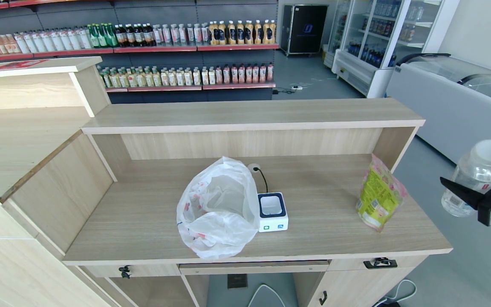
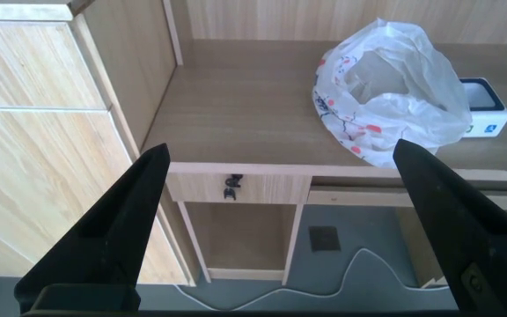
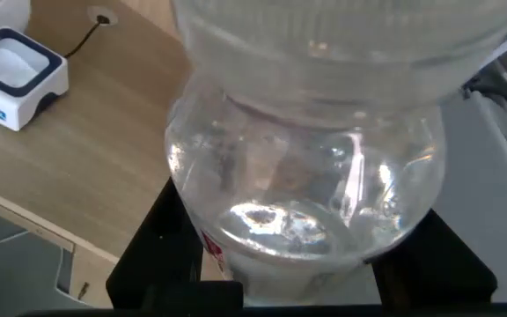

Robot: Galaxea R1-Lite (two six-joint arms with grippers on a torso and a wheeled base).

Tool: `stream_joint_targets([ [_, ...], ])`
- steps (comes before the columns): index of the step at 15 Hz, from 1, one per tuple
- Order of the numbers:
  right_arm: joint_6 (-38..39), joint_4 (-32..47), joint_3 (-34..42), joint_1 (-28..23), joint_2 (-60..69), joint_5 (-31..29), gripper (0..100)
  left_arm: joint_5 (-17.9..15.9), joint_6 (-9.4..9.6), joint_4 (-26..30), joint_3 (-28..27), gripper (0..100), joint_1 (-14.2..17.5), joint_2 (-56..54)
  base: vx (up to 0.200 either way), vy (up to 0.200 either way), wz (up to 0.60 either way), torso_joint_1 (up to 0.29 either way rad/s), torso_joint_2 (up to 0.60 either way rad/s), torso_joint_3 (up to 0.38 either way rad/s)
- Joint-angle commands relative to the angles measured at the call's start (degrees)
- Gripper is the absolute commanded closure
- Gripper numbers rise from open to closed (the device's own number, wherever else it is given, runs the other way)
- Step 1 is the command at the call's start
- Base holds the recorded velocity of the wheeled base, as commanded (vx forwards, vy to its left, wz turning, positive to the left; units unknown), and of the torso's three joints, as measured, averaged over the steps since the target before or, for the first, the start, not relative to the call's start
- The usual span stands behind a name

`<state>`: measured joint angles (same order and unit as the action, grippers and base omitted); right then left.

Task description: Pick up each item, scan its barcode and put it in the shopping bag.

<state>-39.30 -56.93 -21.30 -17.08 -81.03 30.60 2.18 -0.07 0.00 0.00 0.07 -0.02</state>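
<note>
My right gripper (image 1: 480, 196) is shut on a clear plastic bottle (image 1: 475, 177) with a white cap, held in the air off the counter's right end. Close up, the bottle (image 3: 302, 167) sits between the black fingers (image 3: 148, 264). A white shopping bag (image 1: 218, 209) lies open at the middle of the wooden counter (image 1: 143, 221), with the white barcode scanner (image 1: 272, 211) touching its right side. A green and pink snack pouch (image 1: 379, 198) stands near the counter's right end. My left gripper (image 2: 280, 229) is open, above and in front of the counter's left part, facing the bag (image 2: 394, 92).
A raised ledge (image 1: 249, 115) runs along the back of the counter and a taller cabinet (image 1: 24, 123) walls its left side. A black cable (image 1: 264, 179) runs from the scanner to a hole in the counter. Drawers with black handles (image 1: 379, 263) sit under the front edge.
</note>
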Motion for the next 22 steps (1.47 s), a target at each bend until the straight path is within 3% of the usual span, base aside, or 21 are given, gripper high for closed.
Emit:
stream_joint_targets([
  [1,-1.39,-0.20,0.03,-0.50,-0.62,-0.19,100,0.02,-0.01,0.00,0.00,0,0.01,0.02,0.000,0.000,0.60,0.002,0.00,0.002],
  [7,-4.20,0.06,-0.24,-0.15,0.08,-0.10,100,0.02,-0.01,0.00,0.00,0,0.01,0.02,0.000,0.000,0.60,0.006,0.00,0.003],
  [10,-10.00,-0.64,-1.55,1.96,-3.96,-0.10,100,0.02,-0.01,0.00,0.00,0,0.01,0.02,0.000,0.000,0.00,0.000,0.00,0.000],
  [13,-10.36,-7.58,-1.64,6.80,-10.38,0.08,100,0.02,-0.01,0.00,0.00,0,0.01,0.02,0.000,0.000,0.00,0.000,0.00,0.000],
  [18,-13.87,-14.26,-3.66,9.34,-21.10,0.60,100,0.02,-0.01,0.00,0.00,0,0.01,0.02,0.000,0.000,0.00,0.000,0.00,0.000],
  [22,-20.99,-19.62,-5.69,9.26,-28.74,10.18,100,0.10,-0.01,0.00,0.00,0,0.01,0.02,0.000,0.000,0.00,0.000,0.00,0.000],
])
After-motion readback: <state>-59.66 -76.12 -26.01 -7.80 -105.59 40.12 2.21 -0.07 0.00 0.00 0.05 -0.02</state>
